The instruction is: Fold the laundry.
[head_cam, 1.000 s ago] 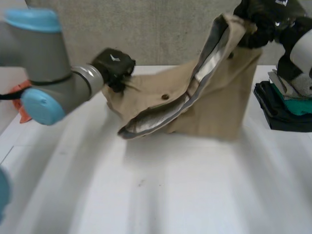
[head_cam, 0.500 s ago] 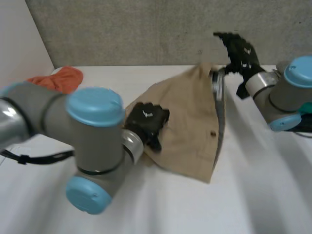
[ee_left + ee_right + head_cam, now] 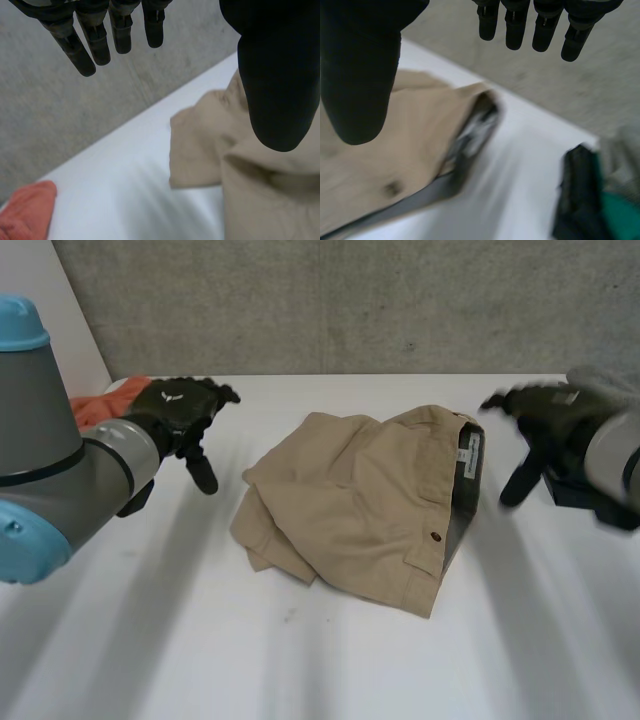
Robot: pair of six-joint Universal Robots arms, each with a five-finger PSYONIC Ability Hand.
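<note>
Dropped shorts (image 3: pixel 360 510) now lie between left robot hand (image 3: pixel 176 410) and right robot hand (image 3: pixel 545 412).

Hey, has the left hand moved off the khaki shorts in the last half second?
Yes. The left hand has come off the khaki shorts and moved away toward the orange cloth, where it now hovers open.

Bright, even light, white table (image 3: pixel 330 660), faint shadow beside shorts (image 3: pixel 360 505)

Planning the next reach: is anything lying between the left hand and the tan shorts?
Nothing: in the head view the stretch of white table between the left hand and the tan shorts is bare.
</note>
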